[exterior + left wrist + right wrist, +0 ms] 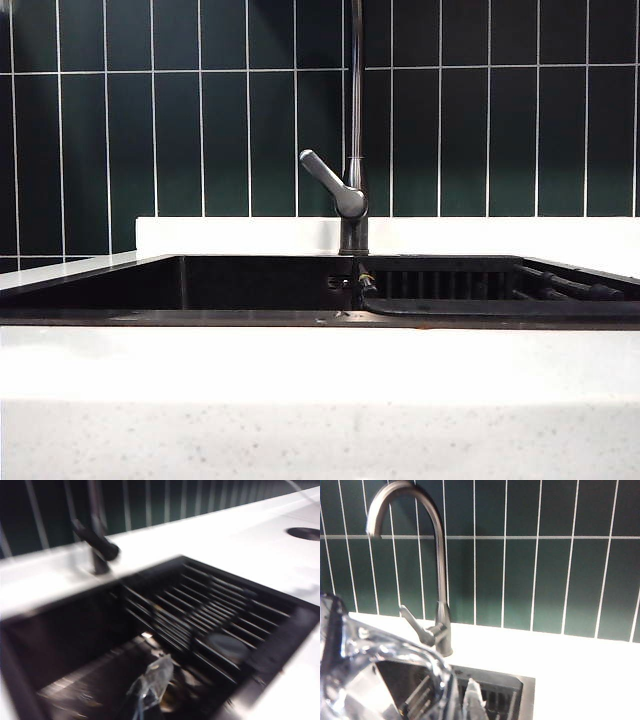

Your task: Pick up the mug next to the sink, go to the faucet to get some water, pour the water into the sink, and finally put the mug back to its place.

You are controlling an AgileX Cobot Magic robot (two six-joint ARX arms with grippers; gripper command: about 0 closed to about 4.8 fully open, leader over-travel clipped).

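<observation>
The mug (380, 675) fills the near corner of the right wrist view, clear glass close against the camera, so the right gripper appears to have it clamped between nearly closed jaws, though only a grey fingertip shows, just right of the glass. It sits in front of and below the faucet (440, 580), whose curved spout ends well above and to one side of the rim. To do this step well, the mug should be carried under the spout mouth with its rim level and its opening centred beneath the outlet, staying over the sink (250, 285) so any spill lands in the basin, and clear of the grey lever (330, 180). The left gripper (150, 685) is held about level with its jaws fully closed and nothing in them; its tips show at the bottom centre of the left wrist view, wrapped in clear plastic. The exterior view shows neither arm nor mug, only the faucet base, the lever and the sink front. The right wrist view alone shows the spout's arc. The left wrist view alone shows the basin floor and rack from above, and a dark round hole (305, 532) in the counter beyond.
</observation>
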